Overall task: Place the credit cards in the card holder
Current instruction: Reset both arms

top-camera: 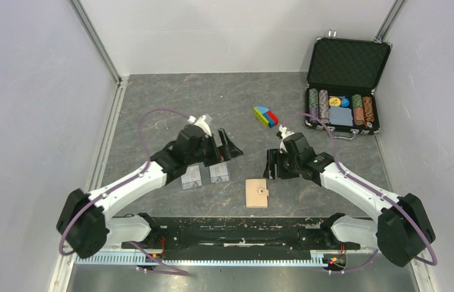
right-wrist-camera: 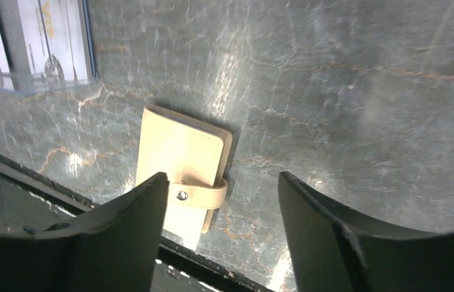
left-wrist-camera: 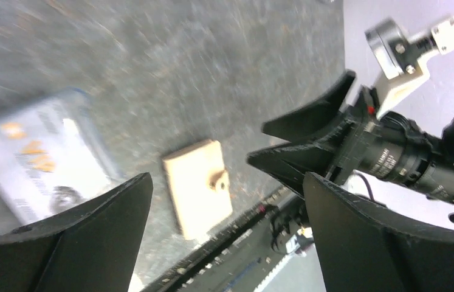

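Two pale credit cards (top-camera: 192, 176) (top-camera: 219, 173) lie side by side, flat on the grey table. In the right wrist view these cards (right-wrist-camera: 36, 42) sit at the top left; the left wrist view shows one card (left-wrist-camera: 36, 158), blurred. The tan card holder (top-camera: 257, 193) lies closed with its strap snapped, also seen as the card holder (left-wrist-camera: 200, 185) and the card holder (right-wrist-camera: 178, 158). My left gripper (top-camera: 224, 149) (left-wrist-camera: 227, 182) hangs open just behind the cards, holding nothing. My right gripper (top-camera: 275, 165) (right-wrist-camera: 222, 177) is open and empty, just behind and right of the holder.
An open black poker-chip case (top-camera: 346, 91) stands at the back right. Coloured blocks (top-camera: 265, 115) lie in front of it to the left. The black base rail (top-camera: 236, 234) runs along the near edge, close to the holder. Grey walls enclose both sides.
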Robot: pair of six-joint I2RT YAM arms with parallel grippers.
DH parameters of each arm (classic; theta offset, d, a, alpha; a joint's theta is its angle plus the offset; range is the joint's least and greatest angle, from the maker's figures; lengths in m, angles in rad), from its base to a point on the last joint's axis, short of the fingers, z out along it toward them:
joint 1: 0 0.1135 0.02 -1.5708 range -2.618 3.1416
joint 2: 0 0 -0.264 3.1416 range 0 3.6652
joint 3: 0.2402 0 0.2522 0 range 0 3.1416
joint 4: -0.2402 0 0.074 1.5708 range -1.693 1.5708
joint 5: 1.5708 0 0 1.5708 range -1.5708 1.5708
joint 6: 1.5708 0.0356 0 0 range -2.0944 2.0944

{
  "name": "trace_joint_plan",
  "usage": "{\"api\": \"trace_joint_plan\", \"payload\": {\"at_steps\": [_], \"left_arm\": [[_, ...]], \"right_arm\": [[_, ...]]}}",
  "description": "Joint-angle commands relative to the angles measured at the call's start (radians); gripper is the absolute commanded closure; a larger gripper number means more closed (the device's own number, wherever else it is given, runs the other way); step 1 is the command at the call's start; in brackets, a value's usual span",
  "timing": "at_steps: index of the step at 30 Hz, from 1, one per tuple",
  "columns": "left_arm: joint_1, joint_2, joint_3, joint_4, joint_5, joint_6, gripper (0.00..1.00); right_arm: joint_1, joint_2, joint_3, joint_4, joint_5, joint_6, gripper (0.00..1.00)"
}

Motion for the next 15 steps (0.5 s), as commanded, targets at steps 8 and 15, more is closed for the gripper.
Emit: {"api": "trace_joint_plan", "payload": {"at_steps": [8,15], "left_arm": [[0.154,-0.238,0.115,-0.459,-0.528,0.431,0.0],[0.172,-0.341,0.086,-0.381,-0.597,0.575,0.0]], "right_arm": [[-0.111,-0.15,0.025,0.061,0.289,-0.145,0.02],[-0.168,-0.206,0.013,0.166,0.331,-0.207,0.02]]}}
